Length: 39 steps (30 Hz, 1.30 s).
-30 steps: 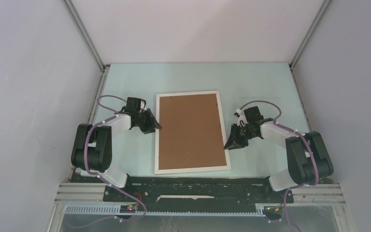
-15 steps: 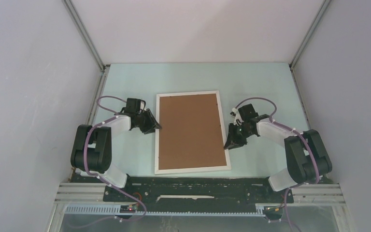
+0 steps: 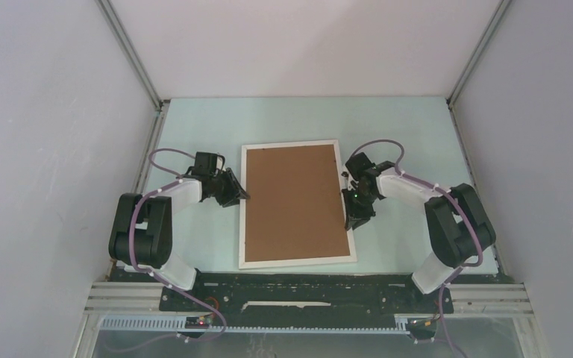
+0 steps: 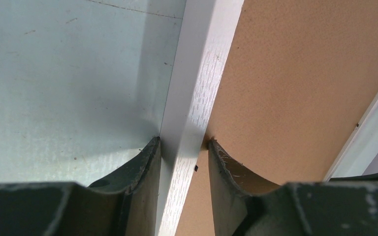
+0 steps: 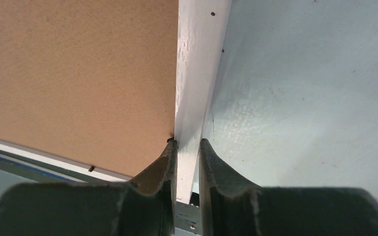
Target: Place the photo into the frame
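The white frame (image 3: pixel 298 261) lies flat mid-table with a plain brown backing board (image 3: pixel 292 201) filling it. The photo is hidden. My left gripper (image 3: pixel 240 195) sits at the frame's left rail (image 4: pixel 202 64); in the left wrist view its gripper (image 4: pixel 182 142) is shut on that rail, one finger on the table side and one on the board (image 4: pixel 300 83) side. My right gripper (image 3: pixel 352 222) sits at the right rail (image 5: pixel 199 59). In the right wrist view that gripper (image 5: pixel 187 142) pinches the rail, its inner finger over the board (image 5: pixel 78 69).
The pale green tabletop (image 3: pixel 418 142) is bounded by grey walls on the left, right and back. The arms' base rail (image 3: pixel 306 294) runs along the near edge just below the frame.
My right arm turned its gripper in place at the right rail, and its jaws narrowed on the rail. The left arm and the frame stayed put.
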### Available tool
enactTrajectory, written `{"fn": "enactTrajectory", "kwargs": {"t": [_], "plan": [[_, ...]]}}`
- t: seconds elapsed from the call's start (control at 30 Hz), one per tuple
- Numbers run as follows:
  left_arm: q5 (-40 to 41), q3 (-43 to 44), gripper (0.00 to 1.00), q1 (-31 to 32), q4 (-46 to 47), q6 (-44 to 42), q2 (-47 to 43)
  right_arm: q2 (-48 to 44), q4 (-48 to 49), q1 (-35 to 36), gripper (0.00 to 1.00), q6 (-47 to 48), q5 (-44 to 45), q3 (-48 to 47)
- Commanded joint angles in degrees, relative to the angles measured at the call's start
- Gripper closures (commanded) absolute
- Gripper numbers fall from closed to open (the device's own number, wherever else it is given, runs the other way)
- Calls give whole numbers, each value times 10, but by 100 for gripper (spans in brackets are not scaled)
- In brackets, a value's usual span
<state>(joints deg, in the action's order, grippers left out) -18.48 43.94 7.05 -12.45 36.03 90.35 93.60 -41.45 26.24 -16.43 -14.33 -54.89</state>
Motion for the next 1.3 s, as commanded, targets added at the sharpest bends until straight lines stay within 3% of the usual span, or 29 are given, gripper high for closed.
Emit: {"fn": "enactTrajectory", "kwargs": {"t": [0.0,0.3,0.47,0.73,0.87,1.03,1.17,1.27], "plan": [[-14,-26,73,15,-3,5,5,79,68,57,78,-6,73,-1],[-23,-32,73,15,6,0,-6,201,-67,122,79,-18,218,-144],[-31,-21,73,16,7,2,-1,277,-135,148,84,-6,260,-245],[-33,-29,73,17,14,9,-18,380,-182,181,82,-14,274,-338],[-36,-29,72,17,11,13,-29,295,-144,155,74,-15,254,-313],[-20,-4,64,12,-14,-6,-52,85,-72,100,55,-9,160,-232],[2,17,39,8,-62,-43,-100,-34,-7,46,42,-3,53,-146],[46,-12,17,5,-81,-59,-136,-17,17,15,43,-10,16,-112]]}}
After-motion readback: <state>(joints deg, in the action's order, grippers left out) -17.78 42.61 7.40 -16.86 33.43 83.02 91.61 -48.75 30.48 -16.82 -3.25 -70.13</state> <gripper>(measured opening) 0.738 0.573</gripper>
